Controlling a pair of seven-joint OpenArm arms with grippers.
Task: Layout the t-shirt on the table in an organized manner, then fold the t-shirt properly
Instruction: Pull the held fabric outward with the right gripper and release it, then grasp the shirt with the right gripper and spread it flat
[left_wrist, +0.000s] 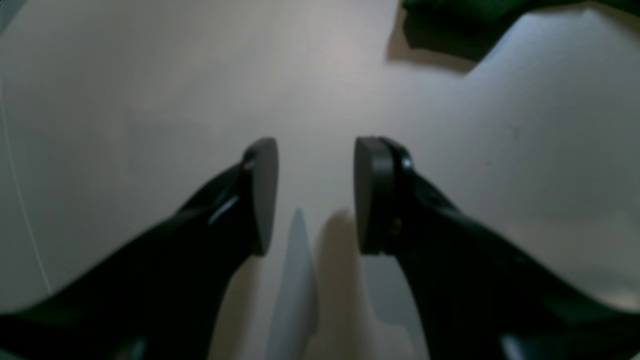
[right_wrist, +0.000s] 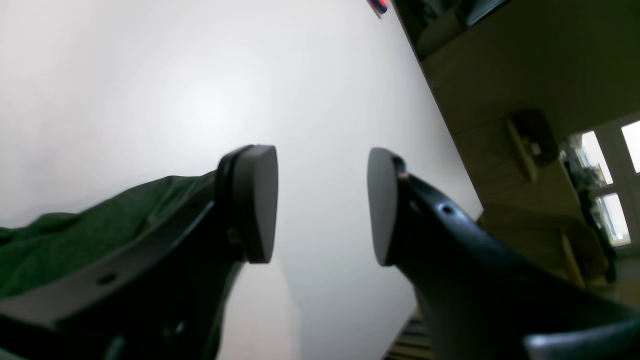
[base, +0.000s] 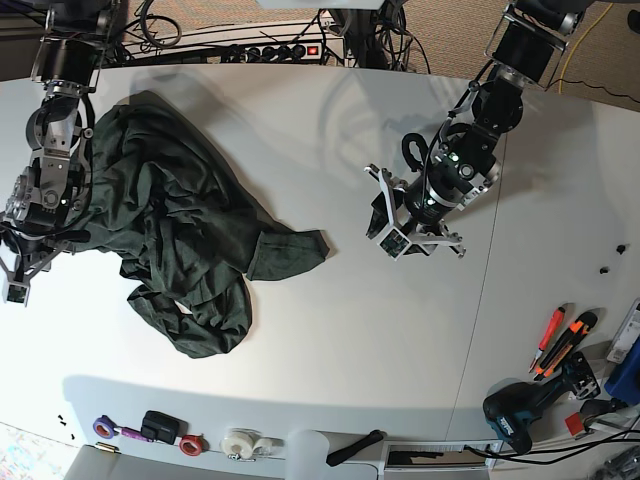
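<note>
The dark green t-shirt (base: 190, 225) lies crumpled in a heap on the left half of the white table (base: 340, 340), with one flap reaching toward the middle. My right gripper (base: 17, 272) hangs at the shirt's left edge. In its wrist view the right gripper (right_wrist: 320, 200) is open with nothing between the pads, and the t-shirt (right_wrist: 75, 235) shows behind the left finger. My left gripper (base: 390, 225) is over bare table to the right of the shirt. In its own wrist view the left gripper (left_wrist: 315, 195) is open and empty, with the t-shirt (left_wrist: 450, 30) far off at the top.
Orange utility knives (base: 556, 340) and a drill (base: 515, 415) lie at the right front. Tape rolls (base: 240, 443) and small items line the front edge. A power strip (base: 285, 50) and cables sit at the back. A thin seam (base: 478, 300) crosses the table.
</note>
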